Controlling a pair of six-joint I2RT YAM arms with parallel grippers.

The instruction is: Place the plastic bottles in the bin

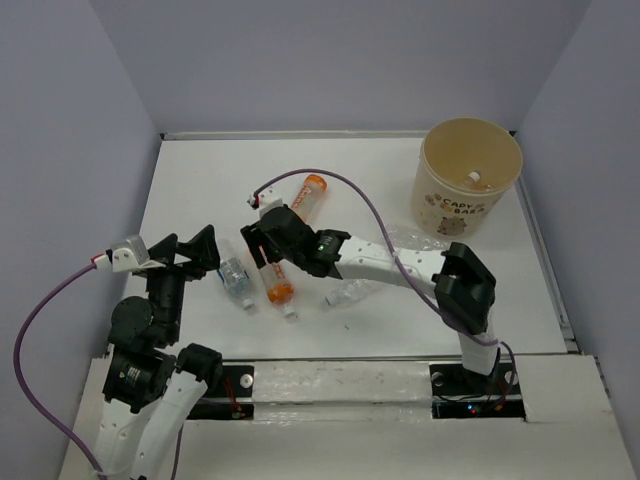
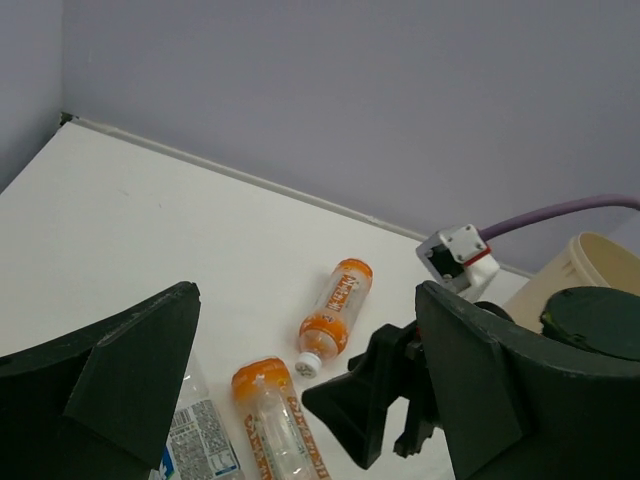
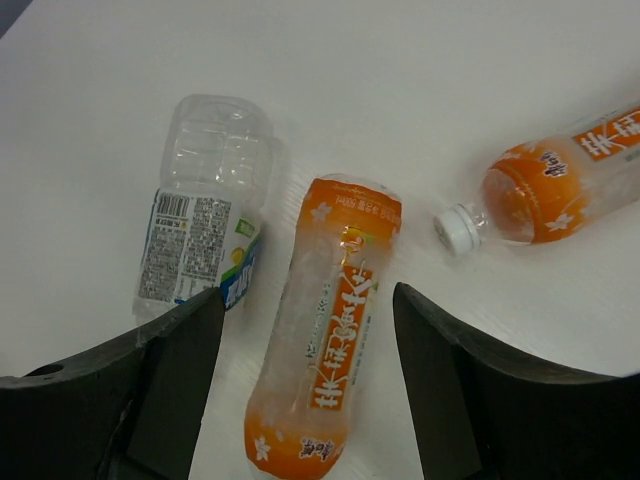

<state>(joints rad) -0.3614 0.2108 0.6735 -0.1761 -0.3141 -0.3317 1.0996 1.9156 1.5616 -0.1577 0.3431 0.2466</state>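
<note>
An orange-labelled bottle [image 1: 277, 282] lies on the white table. My right gripper [image 1: 262, 247] is open and hovers over it. In the right wrist view the bottle [image 3: 335, 340] lies lengthwise between the spread fingers, and the gripper [image 3: 305, 300] is not touching it. A clear bottle with a blue label [image 1: 236, 281] [image 3: 205, 225] lies beside it. A second orange bottle [image 1: 311, 196] [image 3: 560, 190] lies farther back. A clear bottle [image 1: 355, 293] lies under the right arm. The tan bin [image 1: 505, 190] stands at the back right with a bottle [image 1: 473, 180] inside. My left gripper [image 1: 195, 255] is open and empty [image 2: 310, 300].
A crumpled clear bottle [image 1: 415, 240] lies beside the right arm's forearm. Purple walls enclose the table on the left, back and right. In the left wrist view the right gripper [image 2: 370, 400] sits close in front of the left one, with the bin's rim [image 2: 590, 260] behind.
</note>
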